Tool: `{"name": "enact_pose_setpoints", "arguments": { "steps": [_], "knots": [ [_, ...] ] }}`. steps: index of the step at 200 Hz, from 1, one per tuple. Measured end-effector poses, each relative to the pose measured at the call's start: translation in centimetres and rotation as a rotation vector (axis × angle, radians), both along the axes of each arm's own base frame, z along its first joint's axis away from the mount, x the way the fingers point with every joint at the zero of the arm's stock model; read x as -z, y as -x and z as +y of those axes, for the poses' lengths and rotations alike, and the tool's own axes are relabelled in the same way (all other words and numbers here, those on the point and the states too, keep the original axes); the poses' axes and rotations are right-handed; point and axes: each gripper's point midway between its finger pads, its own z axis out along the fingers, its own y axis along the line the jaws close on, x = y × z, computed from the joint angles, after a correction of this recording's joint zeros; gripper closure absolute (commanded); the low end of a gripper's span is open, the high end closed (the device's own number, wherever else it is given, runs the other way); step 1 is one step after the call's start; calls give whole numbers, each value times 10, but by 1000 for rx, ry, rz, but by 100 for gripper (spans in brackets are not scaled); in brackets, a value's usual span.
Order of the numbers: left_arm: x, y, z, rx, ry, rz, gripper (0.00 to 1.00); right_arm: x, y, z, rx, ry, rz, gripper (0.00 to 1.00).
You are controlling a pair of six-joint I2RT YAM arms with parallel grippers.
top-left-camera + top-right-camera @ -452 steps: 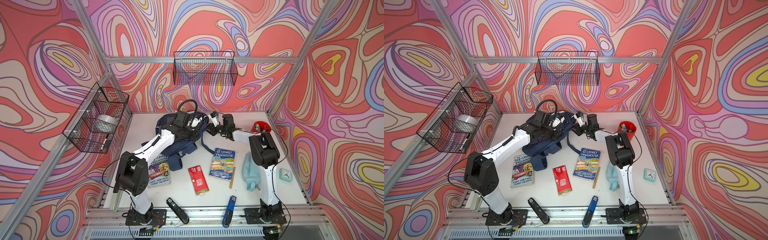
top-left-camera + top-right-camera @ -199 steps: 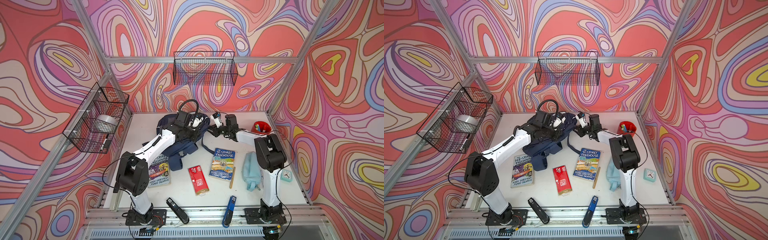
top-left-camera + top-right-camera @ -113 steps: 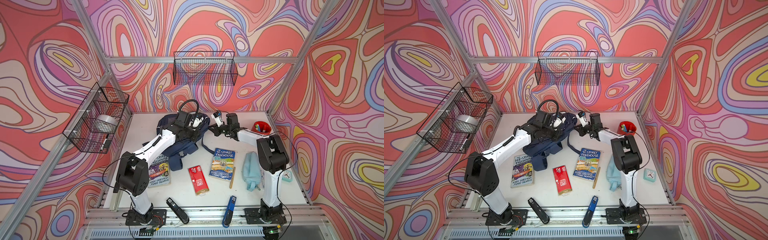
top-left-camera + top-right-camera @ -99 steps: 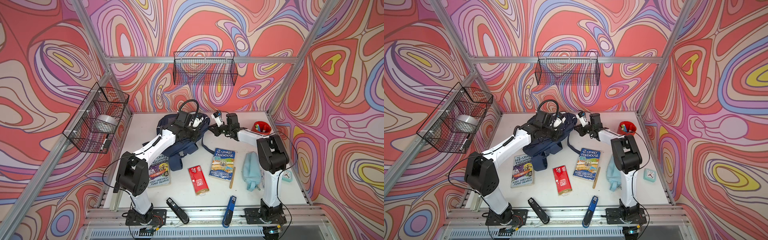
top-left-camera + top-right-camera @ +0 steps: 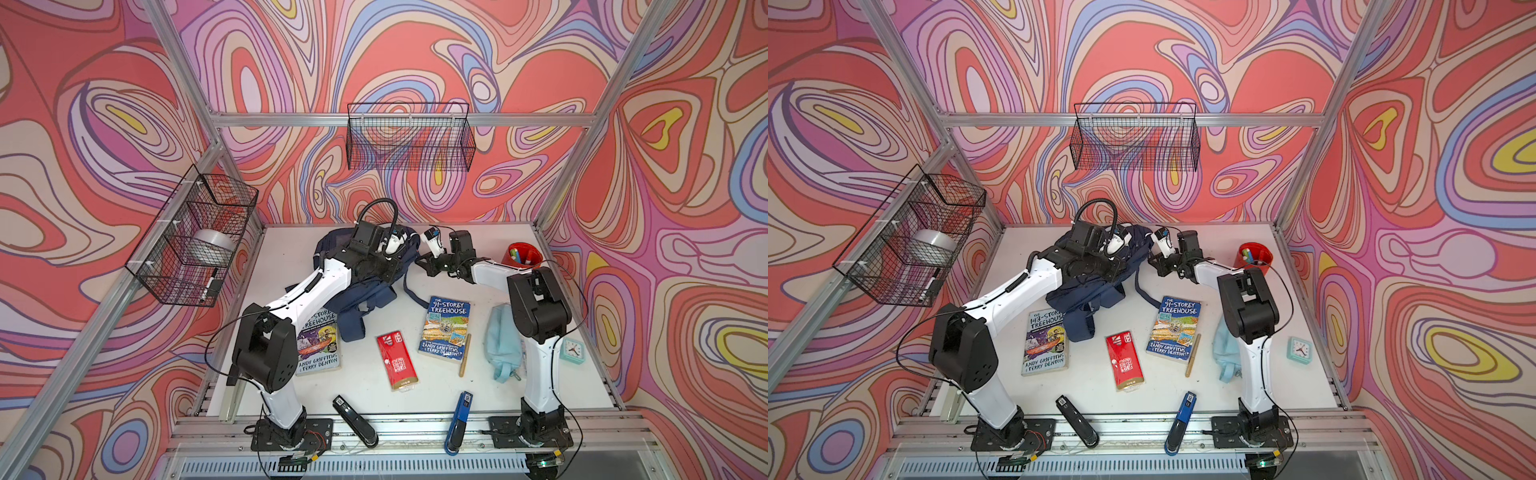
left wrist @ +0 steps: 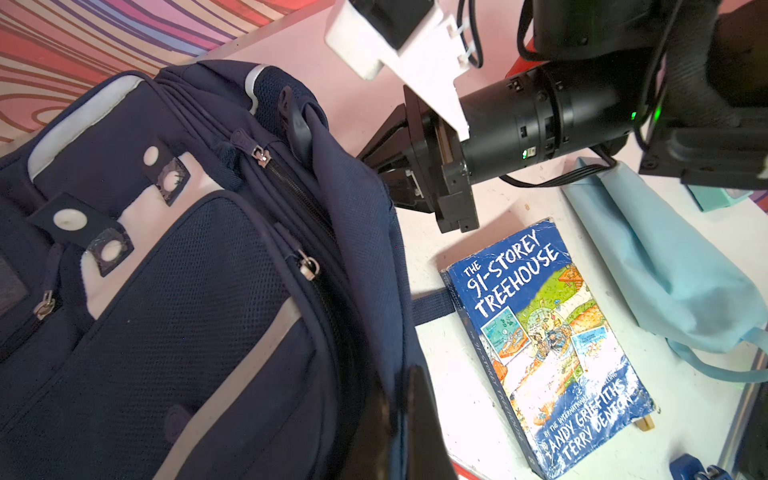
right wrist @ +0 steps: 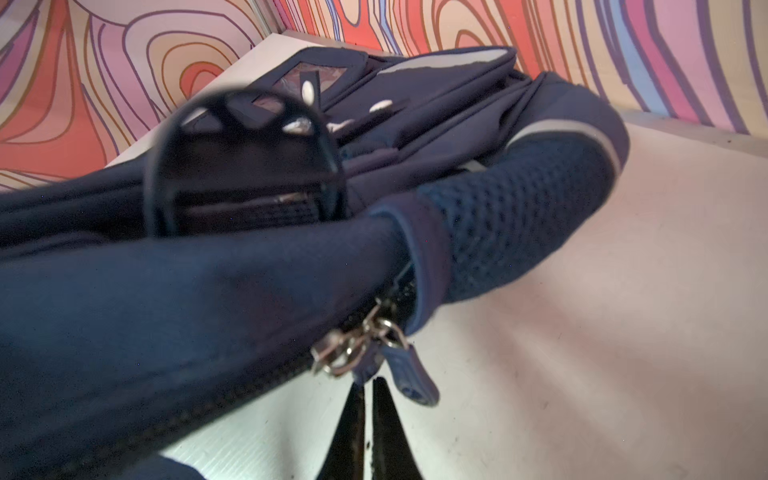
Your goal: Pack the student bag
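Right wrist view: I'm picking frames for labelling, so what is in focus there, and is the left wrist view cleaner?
Right wrist view: zipper pull sharpest, student bag fabric soft, right fingers dark silhouettes. Left wrist view: 91-Storey Treehouse book crisp, table washed pink, left fingers a dark blur.

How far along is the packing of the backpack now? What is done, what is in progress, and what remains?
Done: nothing looks packed; the backpack seems zipped. In hand: the left gripper pinches its fabric, and the right gripper is shut on the zipper pull, probably to open it. Left: the 91-Storey book, the 143-Storey book, the red carton and the blue pouch lie on the table.
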Motion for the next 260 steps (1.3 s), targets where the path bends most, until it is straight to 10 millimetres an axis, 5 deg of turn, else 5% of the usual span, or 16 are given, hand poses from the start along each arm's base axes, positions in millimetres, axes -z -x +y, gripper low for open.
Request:
{"name": "enact_pose_setpoints", "arguments": {
  "steps": [20,171,207,260],
  "knots": [
    [0,0,-1,2,-1,-1,100,-2,-1,0,-1,-4,-10,100],
    [2,0,-4,2,-4,4,100,-5,16,-1,-26,-30,15,100],
    [2,0,-5,2,0,8,100,-14,1,-7,-4,-50,6,75],
    [2,0,-5,2,1,9,100,-16,-2,-11,4,-55,0,70]
  ]
}}
